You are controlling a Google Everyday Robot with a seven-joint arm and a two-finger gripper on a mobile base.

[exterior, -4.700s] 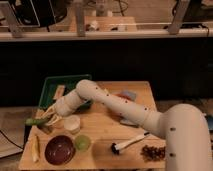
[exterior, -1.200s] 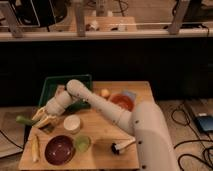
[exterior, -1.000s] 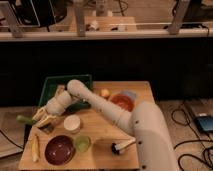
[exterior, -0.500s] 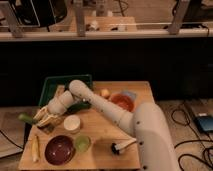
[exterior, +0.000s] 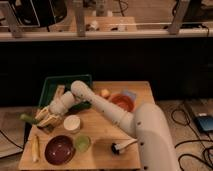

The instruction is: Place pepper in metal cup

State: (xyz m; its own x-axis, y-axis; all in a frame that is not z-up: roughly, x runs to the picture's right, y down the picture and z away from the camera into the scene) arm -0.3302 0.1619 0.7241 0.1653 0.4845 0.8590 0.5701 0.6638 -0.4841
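My gripper (exterior: 46,117) is at the table's left edge, just left of the cream cup (exterior: 71,123). It is shut on the pepper (exterior: 27,118), whose dark green end sticks out to the left of the fingers. The pepper lies roughly level, a little above the table. The metal cup (exterior: 48,128) shows only as a dark patch right under the gripper and is mostly hidden by it. My white arm (exterior: 95,102) reaches across the table from the lower right.
A green tray (exterior: 65,82) stands behind the gripper. A maroon bowl (exterior: 59,149), a lime-green cup (exterior: 82,143) and a pale yellow stick (exterior: 35,148) sit at the front left. An orange bowl (exterior: 122,103), a small yellow ball (exterior: 105,93) and a black-and-white tool (exterior: 120,147) lie to the right.
Since the oldest frame the gripper has moved a little left with the pepper in it. Over the last second it has stayed nearly still over the dark cup.
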